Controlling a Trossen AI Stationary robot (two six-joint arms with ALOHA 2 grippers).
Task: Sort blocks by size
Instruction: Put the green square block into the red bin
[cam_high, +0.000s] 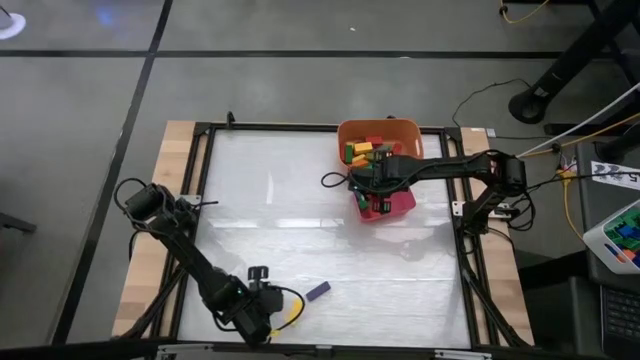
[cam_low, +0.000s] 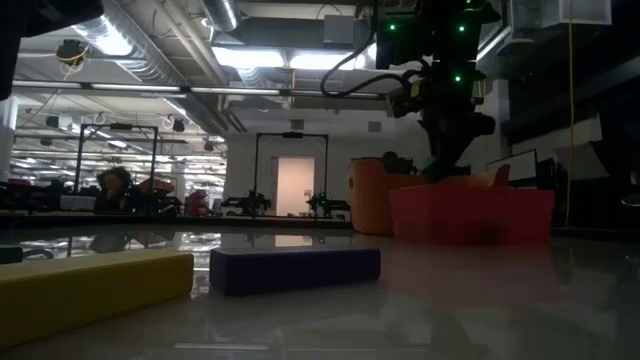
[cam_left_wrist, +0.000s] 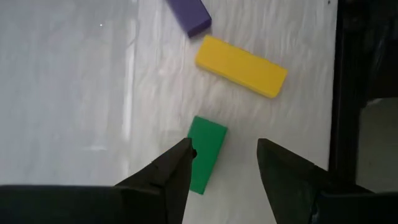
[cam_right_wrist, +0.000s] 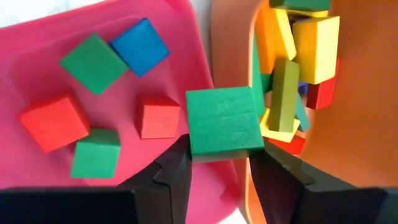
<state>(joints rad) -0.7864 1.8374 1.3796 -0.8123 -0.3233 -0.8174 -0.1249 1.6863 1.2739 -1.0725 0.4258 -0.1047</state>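
Right gripper carrying a green cube over the tray, left gripper hanging open above the long bars

The right gripper (cam_right_wrist: 221, 163) is pinching a green cube (cam_right_wrist: 224, 121) on two opposite flat sides, right over the rim where the pink-red tray (cam_right_wrist: 37, 56) is touching the orange bin (cam_right_wrist: 367, 155). Red, green and blue cubes are already lying in the tray, and a jumble of bigger blocks (cam_right_wrist: 298, 56) is sitting in the bin. The left gripper (cam_left_wrist: 222, 171) is hovering with its fingers apart over a green bar (cam_left_wrist: 205, 152), with a yellow bar (cam_left_wrist: 242, 65) and a purple bar (cam_left_wrist: 188, 14) near it on the white surface (cam_high: 270, 200). These look like light, stiff painted wood, probably a bit slick, so squeezing the flat faces across the narrow width seems the safest hold.
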